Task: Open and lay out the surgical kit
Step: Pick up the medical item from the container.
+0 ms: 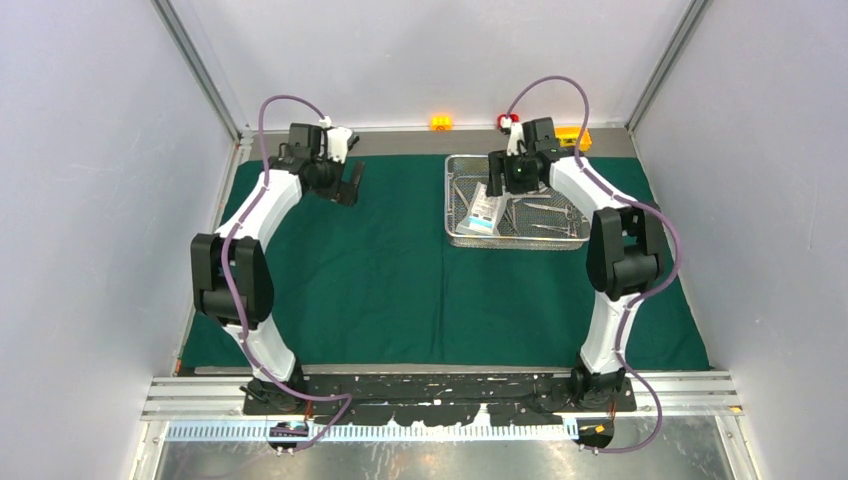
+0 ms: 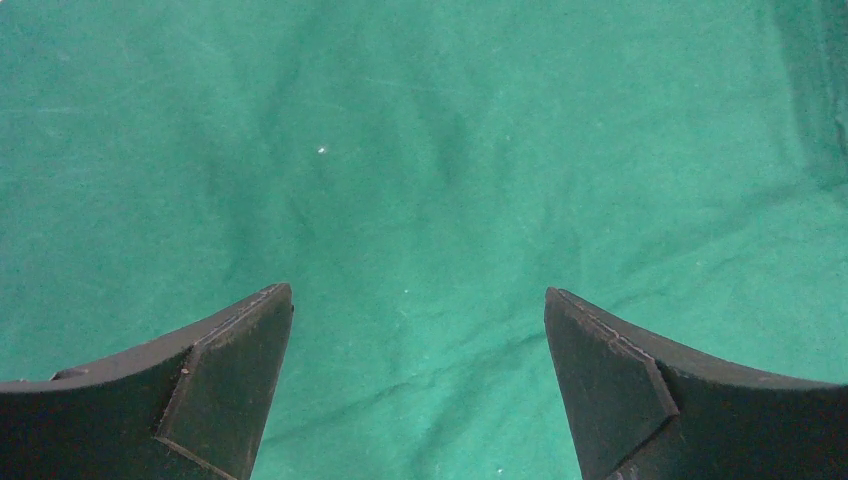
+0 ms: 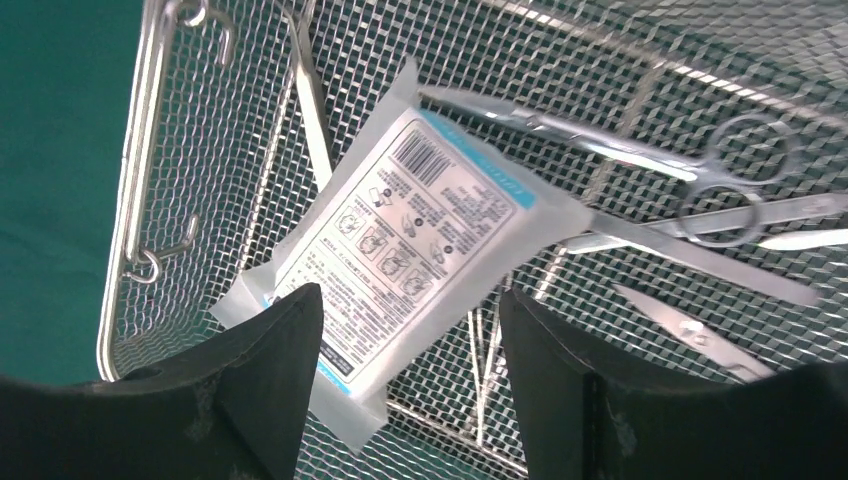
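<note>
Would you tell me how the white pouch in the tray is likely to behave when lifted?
The white pouch looks thin and flat, so probably light and floppy, sagging if pinched by a corner. Its glossy film border may slip in the jaws.

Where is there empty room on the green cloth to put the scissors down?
The green cloth is bare between the arms, from the left tool to the mesh tray. The tray is crowded: white pouch, scissors, right tool above.

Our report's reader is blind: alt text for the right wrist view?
A flat white pouch lies slanted in the wire-mesh tray, between the right gripper's open fingers. Silver forceps lie to its right, green drape at left.
</note>
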Available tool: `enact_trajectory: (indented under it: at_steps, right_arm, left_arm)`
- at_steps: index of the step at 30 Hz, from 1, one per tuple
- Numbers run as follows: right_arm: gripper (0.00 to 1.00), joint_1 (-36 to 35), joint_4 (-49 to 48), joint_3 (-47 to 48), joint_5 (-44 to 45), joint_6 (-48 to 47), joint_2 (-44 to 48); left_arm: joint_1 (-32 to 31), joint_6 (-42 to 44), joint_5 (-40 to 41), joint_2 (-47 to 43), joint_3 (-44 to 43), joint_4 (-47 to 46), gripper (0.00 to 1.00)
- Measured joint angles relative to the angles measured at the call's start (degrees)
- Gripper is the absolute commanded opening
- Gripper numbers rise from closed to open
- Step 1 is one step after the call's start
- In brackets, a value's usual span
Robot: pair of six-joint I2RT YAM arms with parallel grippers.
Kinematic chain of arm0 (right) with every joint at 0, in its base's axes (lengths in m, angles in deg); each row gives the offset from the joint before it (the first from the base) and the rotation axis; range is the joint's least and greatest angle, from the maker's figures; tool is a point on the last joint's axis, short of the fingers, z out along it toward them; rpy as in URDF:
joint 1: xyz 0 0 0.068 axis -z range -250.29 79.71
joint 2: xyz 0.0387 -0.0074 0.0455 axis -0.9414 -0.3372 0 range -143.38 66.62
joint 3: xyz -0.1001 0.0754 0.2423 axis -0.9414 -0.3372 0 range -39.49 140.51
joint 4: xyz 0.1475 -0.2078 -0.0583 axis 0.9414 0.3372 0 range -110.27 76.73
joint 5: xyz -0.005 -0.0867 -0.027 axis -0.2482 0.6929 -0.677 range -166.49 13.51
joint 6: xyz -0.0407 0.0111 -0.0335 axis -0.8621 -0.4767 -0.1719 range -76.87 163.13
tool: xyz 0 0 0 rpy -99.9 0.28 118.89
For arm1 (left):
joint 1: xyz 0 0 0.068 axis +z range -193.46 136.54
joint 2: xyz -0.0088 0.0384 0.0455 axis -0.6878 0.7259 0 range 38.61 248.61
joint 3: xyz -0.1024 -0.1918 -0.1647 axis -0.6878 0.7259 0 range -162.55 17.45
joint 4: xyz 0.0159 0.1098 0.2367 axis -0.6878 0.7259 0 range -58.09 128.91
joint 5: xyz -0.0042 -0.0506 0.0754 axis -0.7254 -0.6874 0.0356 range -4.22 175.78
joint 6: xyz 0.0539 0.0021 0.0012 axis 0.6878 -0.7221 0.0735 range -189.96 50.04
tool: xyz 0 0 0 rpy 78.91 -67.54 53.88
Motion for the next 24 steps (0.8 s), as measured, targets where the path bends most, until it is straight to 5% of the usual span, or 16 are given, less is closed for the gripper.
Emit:
enact_trajectory:
  at_steps: [7,21,24]
  right_arm:
    - [0.64,-0.6,0.4,0.0,-3.3,4.4,-4.9]
    - [0.04,-0.7,2.0,1.0,-6.3,5.7,-6.3]
    - [0.01,-0.7,2.9,1.6,-6.3,5.5,-6.3]
  left_arm:
    - [0.0,-0.1,-4.3,-1.3,0.0,0.2,1.00]
    - [0.0,-0.5,-7.8,-1.7,0.0,0.2,1.00]
    - [0.0,-0.5,-8.0,-1.7,0.0,0.2,1.00]
